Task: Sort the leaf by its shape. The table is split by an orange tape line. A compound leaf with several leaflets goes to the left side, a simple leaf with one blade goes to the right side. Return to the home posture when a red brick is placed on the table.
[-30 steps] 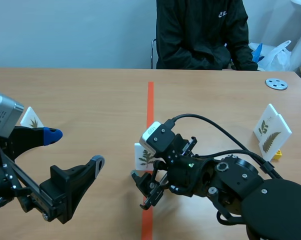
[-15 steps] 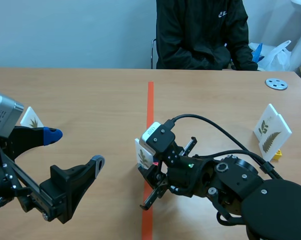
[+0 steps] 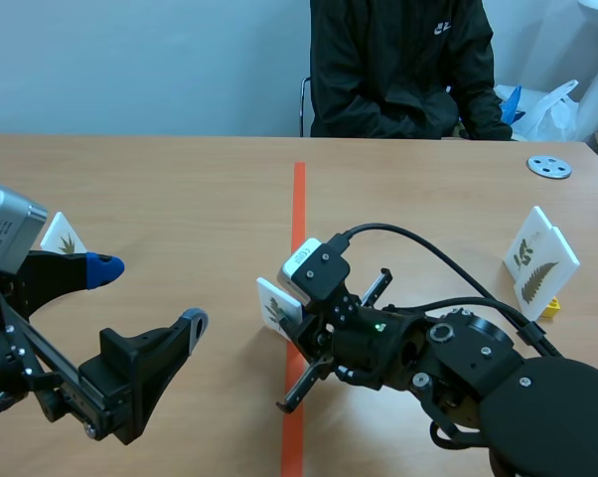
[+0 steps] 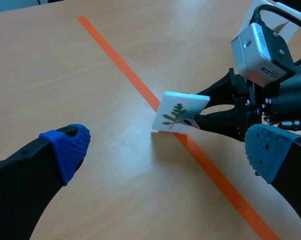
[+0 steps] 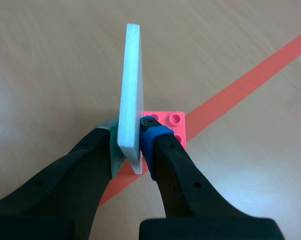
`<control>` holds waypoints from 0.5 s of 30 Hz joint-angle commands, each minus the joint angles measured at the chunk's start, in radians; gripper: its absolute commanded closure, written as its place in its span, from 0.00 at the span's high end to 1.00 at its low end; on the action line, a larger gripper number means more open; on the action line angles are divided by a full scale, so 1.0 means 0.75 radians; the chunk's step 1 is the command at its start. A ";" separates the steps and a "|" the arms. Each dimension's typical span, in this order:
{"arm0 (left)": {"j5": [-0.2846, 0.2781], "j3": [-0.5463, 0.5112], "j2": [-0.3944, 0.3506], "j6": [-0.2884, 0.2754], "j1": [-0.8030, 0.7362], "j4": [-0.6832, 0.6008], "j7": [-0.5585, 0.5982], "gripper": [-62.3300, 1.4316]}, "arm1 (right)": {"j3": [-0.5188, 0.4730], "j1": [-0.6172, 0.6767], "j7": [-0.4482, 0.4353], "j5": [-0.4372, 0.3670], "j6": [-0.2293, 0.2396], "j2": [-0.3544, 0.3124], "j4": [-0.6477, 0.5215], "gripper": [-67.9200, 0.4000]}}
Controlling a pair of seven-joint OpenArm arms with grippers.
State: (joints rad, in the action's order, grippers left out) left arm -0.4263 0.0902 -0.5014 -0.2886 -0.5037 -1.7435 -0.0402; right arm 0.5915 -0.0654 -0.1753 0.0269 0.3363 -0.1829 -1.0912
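Leaf card (image 5: 130, 90) between fingers (image 5: 151, 134), perhaps aloft

Smooth, pale wood-grain worktop (image 3: 180, 189) with a soft sheen, crossed by a strip of matt orange tape (image 3: 298, 199). The leaf card (image 5: 130, 90) is thick white foam board, matt on its face and faintly grainy along the cut edge. Its base is a pink-red brick (image 5: 171, 126) of glossy moulded plastic. The right gripper (image 5: 132, 145) has matt black plastic fingers. The left gripper (image 4: 168, 147) carries blue, dotted, rubbery-looking pads (image 4: 70, 145). The camera housing (image 4: 263, 47) on the right arm looks like satin silver metal. The person's black jacket (image 3: 398, 70) is cloth with a slight sheen, and the white bag (image 3: 552, 109) beside them is thin, crinkled plastic.
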 commanded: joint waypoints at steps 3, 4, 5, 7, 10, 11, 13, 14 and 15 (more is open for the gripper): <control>-0.008 -0.004 0.004 0.002 0.004 -0.033 0.027 1.00 | -0.069 0.007 -0.010 -0.015 -0.005 -0.004 -0.107 0.03; -0.007 -0.004 0.004 0.002 0.004 -0.033 0.027 1.00 | -0.092 0.022 -0.008 -0.021 -0.005 -0.004 -0.133 0.03; -0.007 -0.004 0.004 0.002 0.004 -0.033 0.028 1.00 | -0.117 0.038 -0.006 -0.031 -0.005 -0.004 -0.163 0.03; -0.007 -0.004 0.004 0.002 0.004 -0.033 0.028 1.00 | -0.169 0.079 0.011 -0.066 -0.005 -0.008 -0.229 0.03; -0.007 -0.004 0.004 0.002 0.004 -0.033 0.028 1.00 | -0.244 0.148 0.046 -0.130 -0.005 -0.018 -0.330 0.03; -0.007 -0.004 0.004 0.002 0.004 -0.033 0.028 1.00 | -0.270 0.170 0.058 -0.151 -0.004 -0.019 -0.363 0.03; -0.007 -0.004 0.004 0.002 0.004 -0.033 0.028 1.00 | -0.326 0.216 0.090 -0.184 -0.004 -0.019 -0.425 0.03; -0.007 -0.004 0.004 0.002 0.004 -0.033 0.028 1.00 | -0.355 0.239 0.110 -0.207 -0.004 -0.019 -0.459 0.03; -0.007 -0.004 0.004 0.002 0.004 -0.033 0.028 1.00 | -0.381 0.260 0.130 -0.231 -0.004 -0.019 -0.490 0.03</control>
State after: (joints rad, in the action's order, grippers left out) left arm -0.4263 0.0902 -0.5014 -0.2886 -0.5037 -1.7435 -0.0338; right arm 0.3122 0.1360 -0.0700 -0.1322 0.3359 -0.1890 -1.4391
